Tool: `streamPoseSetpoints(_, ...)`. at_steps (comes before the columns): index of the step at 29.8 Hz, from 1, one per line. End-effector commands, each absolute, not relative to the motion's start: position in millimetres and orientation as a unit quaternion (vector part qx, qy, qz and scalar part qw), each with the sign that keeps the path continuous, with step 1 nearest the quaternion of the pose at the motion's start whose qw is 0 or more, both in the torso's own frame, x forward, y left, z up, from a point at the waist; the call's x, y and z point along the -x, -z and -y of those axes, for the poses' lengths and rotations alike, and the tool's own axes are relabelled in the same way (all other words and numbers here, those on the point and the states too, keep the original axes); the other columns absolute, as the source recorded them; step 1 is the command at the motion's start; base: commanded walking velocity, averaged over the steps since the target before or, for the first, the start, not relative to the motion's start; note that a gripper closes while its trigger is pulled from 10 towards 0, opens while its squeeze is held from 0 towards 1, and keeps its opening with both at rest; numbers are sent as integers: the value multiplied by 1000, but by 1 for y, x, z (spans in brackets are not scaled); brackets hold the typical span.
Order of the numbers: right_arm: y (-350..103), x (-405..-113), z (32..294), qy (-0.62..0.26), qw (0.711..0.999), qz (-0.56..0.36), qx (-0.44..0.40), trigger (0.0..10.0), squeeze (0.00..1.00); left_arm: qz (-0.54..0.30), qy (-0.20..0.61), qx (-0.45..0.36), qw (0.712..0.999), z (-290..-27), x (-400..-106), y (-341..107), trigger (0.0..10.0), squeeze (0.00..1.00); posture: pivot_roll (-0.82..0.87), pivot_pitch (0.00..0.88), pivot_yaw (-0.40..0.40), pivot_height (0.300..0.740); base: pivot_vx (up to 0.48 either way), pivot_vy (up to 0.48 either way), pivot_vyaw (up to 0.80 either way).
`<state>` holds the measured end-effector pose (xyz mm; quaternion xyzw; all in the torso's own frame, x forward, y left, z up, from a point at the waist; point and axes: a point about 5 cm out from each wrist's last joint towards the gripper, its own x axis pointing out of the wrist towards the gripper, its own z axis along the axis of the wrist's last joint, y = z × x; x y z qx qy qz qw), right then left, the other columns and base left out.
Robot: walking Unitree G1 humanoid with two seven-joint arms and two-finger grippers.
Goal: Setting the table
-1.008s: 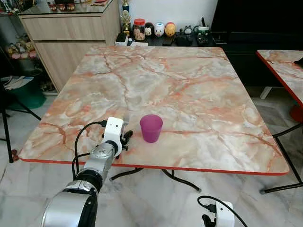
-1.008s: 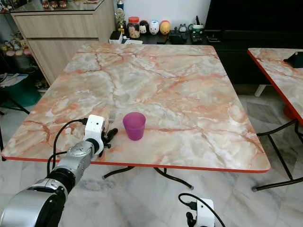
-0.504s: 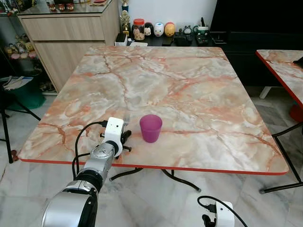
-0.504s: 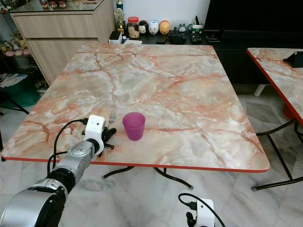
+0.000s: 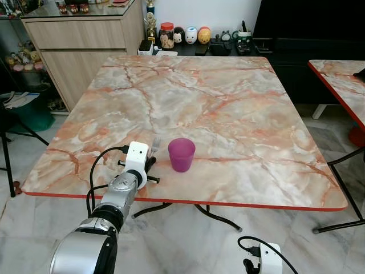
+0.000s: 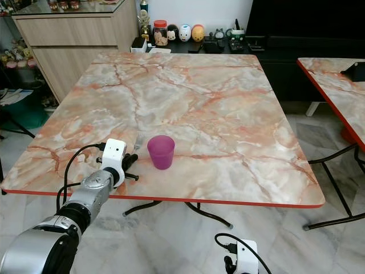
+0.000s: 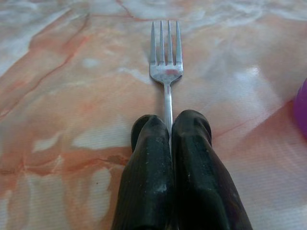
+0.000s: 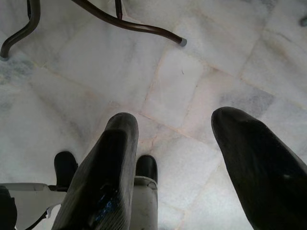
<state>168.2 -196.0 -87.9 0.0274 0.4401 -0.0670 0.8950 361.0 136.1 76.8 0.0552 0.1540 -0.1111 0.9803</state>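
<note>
A marble-patterned table [image 5: 228, 108] with a red edge stands before me. Near its front edge stands a purple cup [image 5: 181, 154], upright, whose side also shows in the left wrist view [image 7: 302, 108]. Just left of the cup, my left gripper [image 7: 169, 125] is shut on the handle of a silver fork [image 7: 165, 72]. The fork lies low over the tabletop with its tines [image 5: 154, 144] pointing away from me. My right gripper [image 8: 177, 120] hangs open over the tiled floor below the table's front edge, with nothing between its fingers.
A second marble table [image 5: 342, 80] stands at the right. Behind the main table are a wooden cabinet [image 5: 80, 40] and a dark low unit with jars and figurines [image 5: 188, 35]. A green bin [image 5: 34, 111] sits at the left. Black table legs [image 8: 129, 21] cross the floor.
The fork's tines show more clearly beside the cup than before. My left gripper has barely shifted, and the cup has stayed in place.
</note>
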Motion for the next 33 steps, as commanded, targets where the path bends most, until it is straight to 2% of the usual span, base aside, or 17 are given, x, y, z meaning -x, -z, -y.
streamPoseSetpoints(1,89,-167,196,66,893,-444,-26,10000,0,-194,96,-64,974,-143,-351,-58,0,0,44,0,-12,740,0,0,0)
streamPoseSetpoints(12,89,-167,197,69,893,-443,-26,10000,0,-129,13,-58,990,-163,-355,-71,235,0,44,0,-11,740,0,0,0)
streamPoseSetpoints(13,89,-167,197,69,893,-443,-26,10000,0,-111,-11,-51,992,-168,-355,-74,5765,0,45,0,-11,740,0,0,0)
streamPoseSetpoints(14,89,-167,197,69,893,-443,-26,10000,0,-105,-19,-47,993,-170,-354,-75,10000,0,45,0,-11,740,0,0,0)
streamPoseSetpoints(19,89,-167,197,69,894,-443,-26,10000,0,-75,-57,-39,995,-182,-352,-79,10000,0,45,0,-12,740,0,0,0)
streamPoseSetpoints(24,89,-166,197,70,894,-441,-27,10000,0,-10,-88,-24,996,-197,-346,-92,10000,0,49,0,-13,740,0,0,0)
streamPoseSetpoints(33,88,-167,198,71,899,-431,-34,10000,0,73,-96,-42,992,-209,-326,-110,10000,0,53,0,-15,740,0,0,0)
